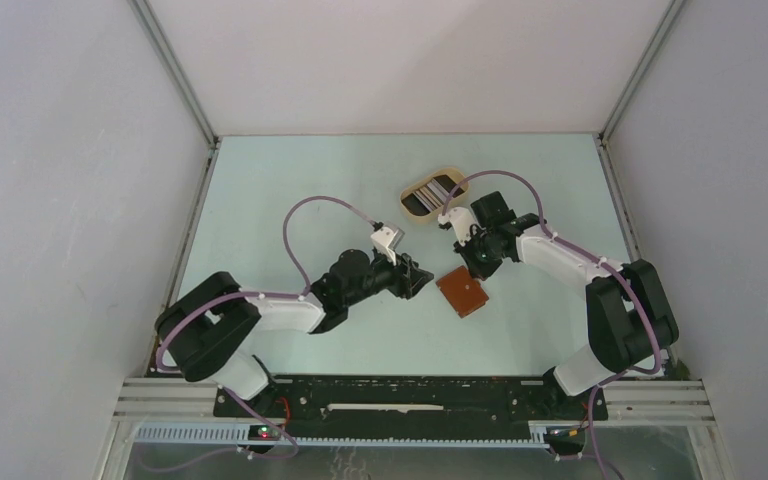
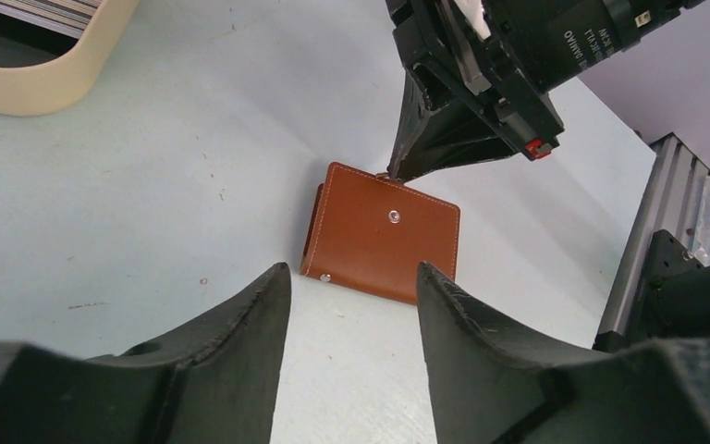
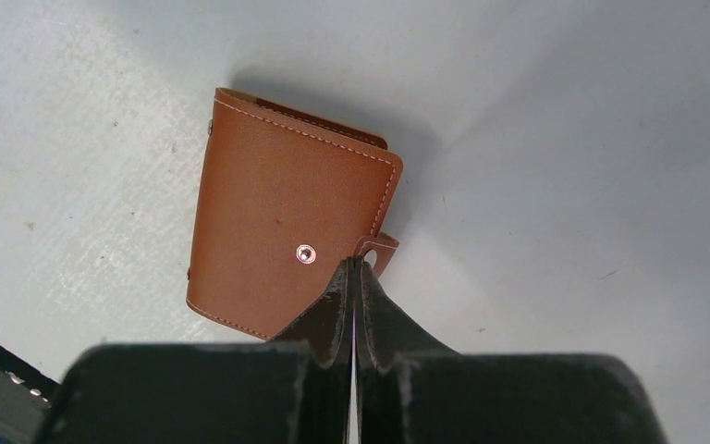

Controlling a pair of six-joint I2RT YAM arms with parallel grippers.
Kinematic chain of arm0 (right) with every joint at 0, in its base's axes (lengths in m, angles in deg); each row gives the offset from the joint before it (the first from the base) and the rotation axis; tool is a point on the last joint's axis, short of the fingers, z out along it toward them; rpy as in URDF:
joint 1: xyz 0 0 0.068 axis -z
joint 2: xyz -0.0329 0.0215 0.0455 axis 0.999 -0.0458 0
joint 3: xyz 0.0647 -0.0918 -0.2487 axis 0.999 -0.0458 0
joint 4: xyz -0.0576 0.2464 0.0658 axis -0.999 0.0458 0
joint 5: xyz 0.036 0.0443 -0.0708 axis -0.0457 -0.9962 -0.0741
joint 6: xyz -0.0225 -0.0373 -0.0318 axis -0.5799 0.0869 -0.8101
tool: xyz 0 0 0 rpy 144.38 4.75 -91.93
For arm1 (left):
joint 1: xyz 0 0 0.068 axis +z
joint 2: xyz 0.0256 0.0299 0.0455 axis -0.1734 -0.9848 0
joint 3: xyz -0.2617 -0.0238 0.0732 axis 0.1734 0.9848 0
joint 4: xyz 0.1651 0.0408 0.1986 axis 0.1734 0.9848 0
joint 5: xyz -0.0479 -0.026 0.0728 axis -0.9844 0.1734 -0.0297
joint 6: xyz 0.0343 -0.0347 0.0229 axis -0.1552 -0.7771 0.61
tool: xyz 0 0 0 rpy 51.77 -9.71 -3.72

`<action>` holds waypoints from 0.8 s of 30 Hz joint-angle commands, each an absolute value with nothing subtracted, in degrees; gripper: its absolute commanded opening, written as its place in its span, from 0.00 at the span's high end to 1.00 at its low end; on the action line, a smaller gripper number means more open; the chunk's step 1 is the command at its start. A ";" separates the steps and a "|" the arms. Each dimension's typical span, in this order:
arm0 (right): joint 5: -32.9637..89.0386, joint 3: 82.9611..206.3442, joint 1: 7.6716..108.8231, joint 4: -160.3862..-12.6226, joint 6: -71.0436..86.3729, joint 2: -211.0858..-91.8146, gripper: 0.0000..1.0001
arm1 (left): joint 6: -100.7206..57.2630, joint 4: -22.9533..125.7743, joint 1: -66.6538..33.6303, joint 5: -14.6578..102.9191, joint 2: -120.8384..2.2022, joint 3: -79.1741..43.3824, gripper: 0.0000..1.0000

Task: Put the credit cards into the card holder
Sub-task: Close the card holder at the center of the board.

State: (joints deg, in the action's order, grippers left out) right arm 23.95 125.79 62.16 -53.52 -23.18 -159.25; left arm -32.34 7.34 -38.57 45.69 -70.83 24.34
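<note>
The left claw (image 2: 353, 282) is being held spread, with nothing between its fingers. The closed card holder (image 2: 379, 231) is lying flat on the table (image 2: 148, 213) just ahead of it, in line with the gap. The right claw (image 3: 353, 270) is being held pressed together at the holder's far side, its tips touching the closing tab (image 3: 381, 248), so this arm is judged the nearer. The holder's long axis is running away from those tips, slightly tilted. Whether the tab is actually being pinched cannot be made out. The credit cards (image 1: 428, 192) are lying in the beige tray (image 1: 455, 172) beyond both claws, mostly cut off in the left wrist view.
</note>
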 commanded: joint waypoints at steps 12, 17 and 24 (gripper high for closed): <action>21.02 128.51 63.73 -51.88 -24.00 -159.42 1.00 | -42.90 1.94 -38.34 34.08 -84.87 12.34 0.74; 19.25 128.47 64.88 -51.43 -24.20 -159.01 1.00 | -46.61 1.68 -38.26 33.37 -89.52 9.13 0.81; 18.26 128.50 65.61 -51.08 -24.55 -159.32 1.00 | -49.16 4.02 -38.29 33.36 -94.25 5.88 0.89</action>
